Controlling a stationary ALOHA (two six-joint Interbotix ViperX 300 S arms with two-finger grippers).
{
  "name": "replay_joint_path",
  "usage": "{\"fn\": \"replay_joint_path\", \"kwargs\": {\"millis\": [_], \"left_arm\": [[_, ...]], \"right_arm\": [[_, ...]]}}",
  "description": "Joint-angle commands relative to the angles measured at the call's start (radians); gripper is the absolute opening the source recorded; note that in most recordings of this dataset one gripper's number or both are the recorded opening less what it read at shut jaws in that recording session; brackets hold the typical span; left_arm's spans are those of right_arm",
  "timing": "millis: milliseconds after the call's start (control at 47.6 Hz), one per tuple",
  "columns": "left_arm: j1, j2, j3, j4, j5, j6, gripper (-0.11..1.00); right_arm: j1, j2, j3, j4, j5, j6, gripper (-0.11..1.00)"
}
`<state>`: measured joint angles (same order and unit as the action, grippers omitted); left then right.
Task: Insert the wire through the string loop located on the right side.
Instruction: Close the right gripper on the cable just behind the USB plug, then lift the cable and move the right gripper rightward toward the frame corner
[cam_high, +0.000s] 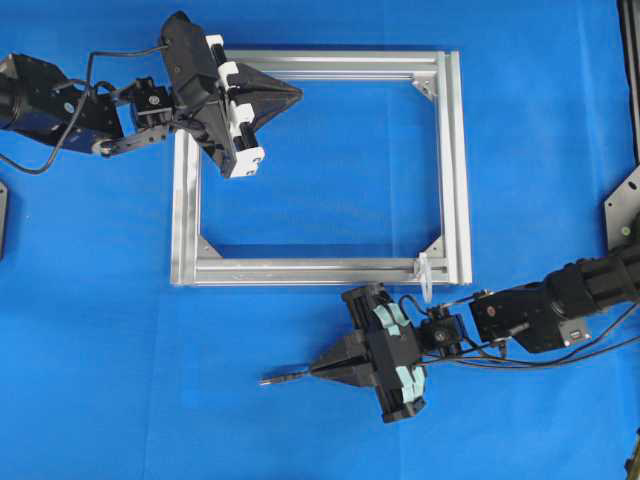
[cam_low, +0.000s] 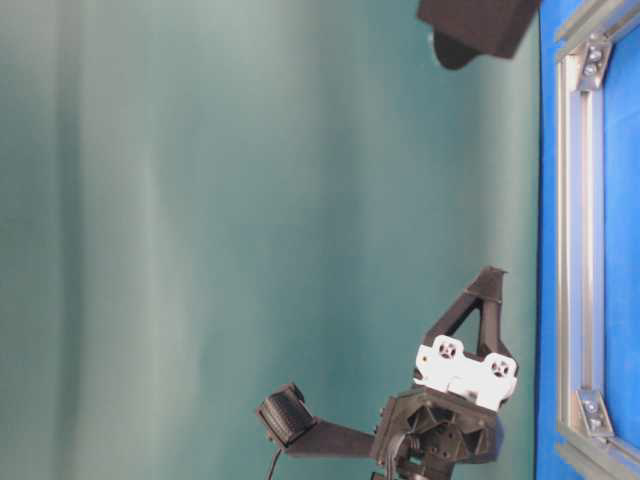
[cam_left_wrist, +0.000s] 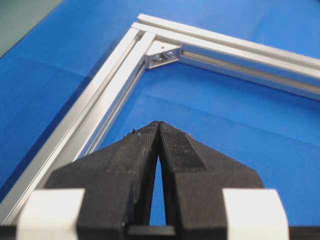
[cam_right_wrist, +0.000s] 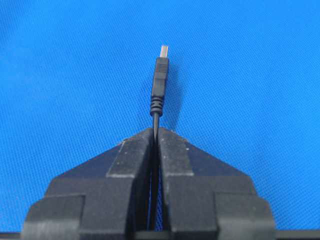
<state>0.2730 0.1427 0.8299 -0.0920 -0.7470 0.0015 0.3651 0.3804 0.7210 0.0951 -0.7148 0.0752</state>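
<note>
Black and thin, the wire (cam_right_wrist: 156, 117) with its small metal-tipped plug was pinched in the right gripper (cam_high: 318, 370), which lay low over the blue bench (cam_high: 330, 180), pointing left in the overhead view. Nearby, the whitish string loop (cam_high: 424, 277) hung on the silver aluminium frame (cam_high: 455, 170). Over the frame's upper-left corner, the left gripper (cam_high: 296, 94) was closed on nothing.

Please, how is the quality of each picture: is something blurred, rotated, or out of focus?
Overhead view: sharp, even light, the string loop small but visible on the frame. Table-level view: turned sideways, a soft green backdrop fills most of it. Left wrist view: the left gripper is sharp. Right wrist view: the wire is in focus beyond the right gripper.
</note>
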Motion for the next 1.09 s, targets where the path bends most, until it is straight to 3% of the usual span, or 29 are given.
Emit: {"fn": "replay_joint_path", "kwargs": {"millis": [0, 420, 1071], "left_arm": [[-0.002, -0.031, -0.008, 0.003, -0.003, 0.0, 0.0], [-0.002, -0.031, -0.009, 0.003, -0.003, -0.006, 0.0], [-0.003, -0.031, -0.009, 0.003, -0.005, -0.006, 0.0]], "right_arm": [[0.006, -0.067, -0.006, 0.0, 0.025, 0.002, -0.04], [0.006, -0.227, -0.012, -0.002, 0.198, -0.003, -0.04], [0.006, -0.227, -0.011, -0.002, 0.206, -0.003, -0.04]]}}
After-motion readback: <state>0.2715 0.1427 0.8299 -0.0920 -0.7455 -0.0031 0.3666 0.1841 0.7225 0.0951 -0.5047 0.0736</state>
